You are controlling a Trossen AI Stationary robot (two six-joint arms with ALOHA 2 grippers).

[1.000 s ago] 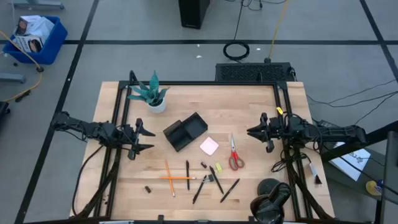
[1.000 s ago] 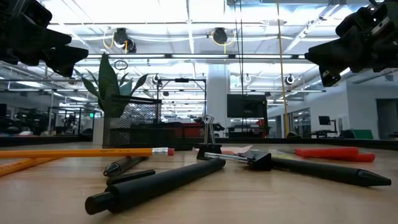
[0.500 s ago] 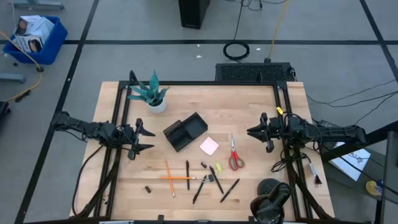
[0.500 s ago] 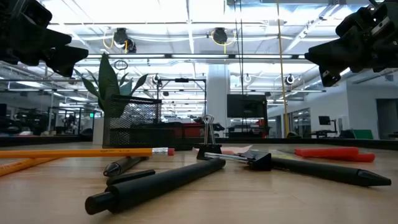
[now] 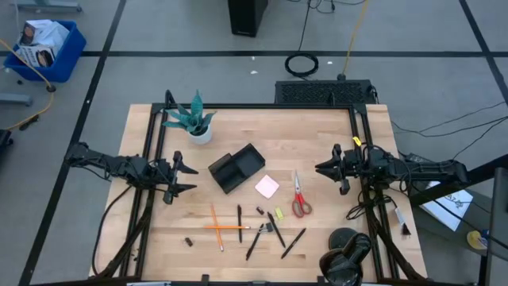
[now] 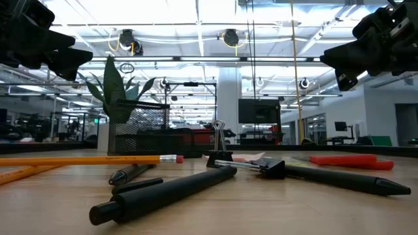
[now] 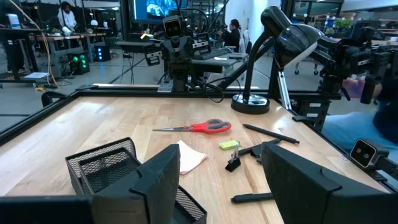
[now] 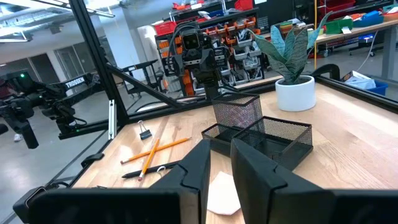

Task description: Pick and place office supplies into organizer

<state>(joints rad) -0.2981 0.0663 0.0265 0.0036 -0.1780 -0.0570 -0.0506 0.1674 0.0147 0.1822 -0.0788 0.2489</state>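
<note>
The black mesh organizer (image 5: 236, 168) stands mid-table between my two grippers. In front of it lie a pink sticky-note pad (image 5: 267, 187), red-handled scissors (image 5: 299, 196), several black pens (image 5: 255, 240), crossed orange pencils (image 5: 216, 227), a yellow-green bit (image 5: 279, 214) and black binder clips (image 5: 189, 241). My left gripper (image 5: 194, 178) hovers at the table's left edge, level and open, pointing at the organizer (image 7: 106, 165). Across the table, my right gripper (image 5: 317, 168) hovers at the right edge, level, its fingers a narrow gap apart (image 8: 221, 146), with nothing between them.
A potted green plant (image 5: 194, 119) in a white pot stands at the far left. A black stand with a round base (image 5: 345, 242) sits at the near right corner. Black frame rails (image 5: 151, 159) run along the table's left and right sides.
</note>
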